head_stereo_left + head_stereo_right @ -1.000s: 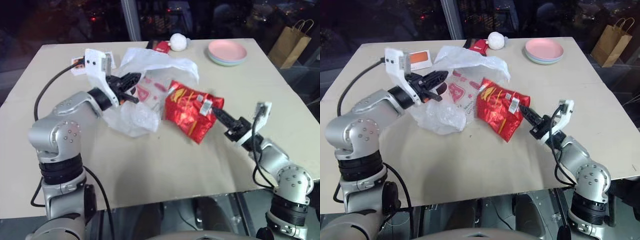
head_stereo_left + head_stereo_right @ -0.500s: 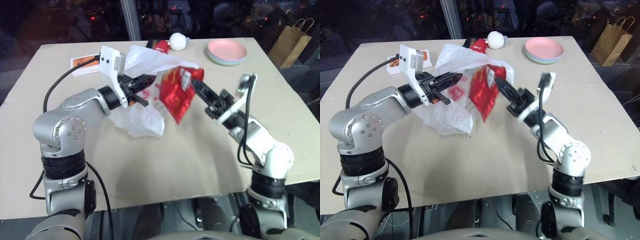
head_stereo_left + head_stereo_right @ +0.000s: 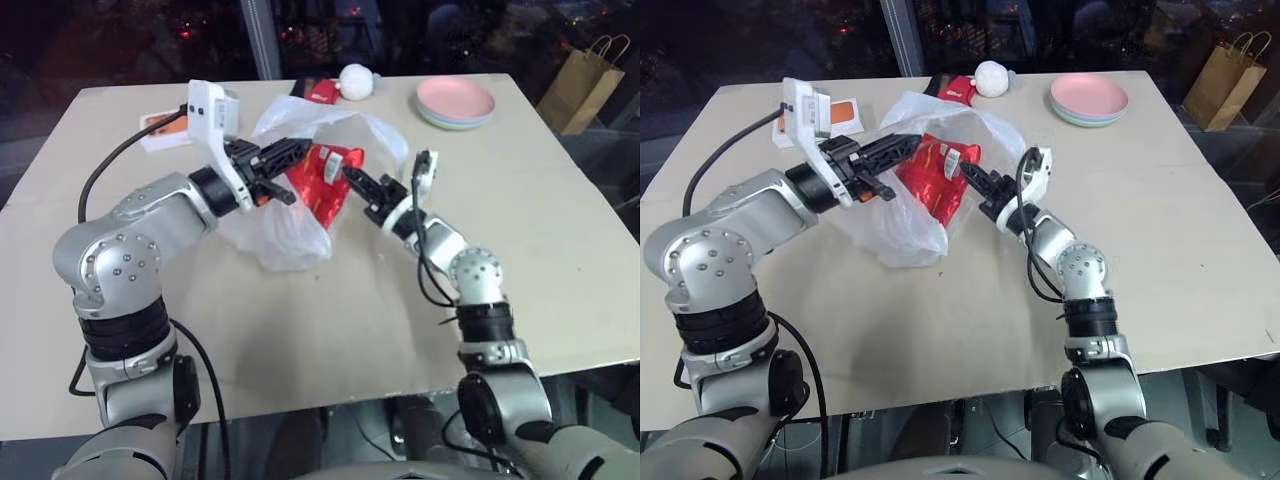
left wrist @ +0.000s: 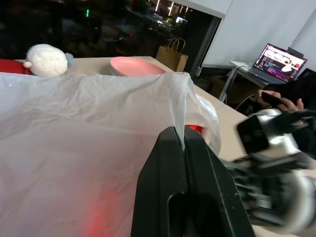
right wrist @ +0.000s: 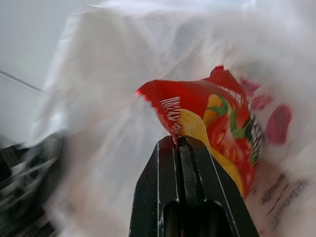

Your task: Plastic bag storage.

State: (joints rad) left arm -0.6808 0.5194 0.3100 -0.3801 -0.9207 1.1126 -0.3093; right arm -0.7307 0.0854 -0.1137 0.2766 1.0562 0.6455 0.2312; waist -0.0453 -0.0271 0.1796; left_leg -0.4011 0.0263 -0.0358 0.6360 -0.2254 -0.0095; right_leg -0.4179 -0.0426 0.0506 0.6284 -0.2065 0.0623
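Observation:
The plastic bag (image 3: 285,228), thin, white and crinkled, lies on the table with its mouth lifted. My left gripper (image 3: 296,150) is shut on the bag's upper rim and holds it up; in the left wrist view the rim (image 4: 180,106) is pinched between the fingertips. My right gripper (image 3: 349,174) is shut on the top edge of a red shiny snack packet (image 3: 318,185), which hangs inside the bag's mouth. The right wrist view shows the packet (image 5: 217,123) with the bag's film (image 5: 98,98) around and behind it.
Pink plates (image 3: 455,102) sit at the table's far right. A white plush ball (image 3: 356,82) and a red item (image 3: 322,92) lie at the far edge, an orange card (image 3: 160,126) at the far left. A brown paper bag (image 3: 586,86) stands off the table.
My right gripper has lifted the red packet off the table and carried it left into the bag's mouth. My left gripper has shifted a little right, still holding the rim.

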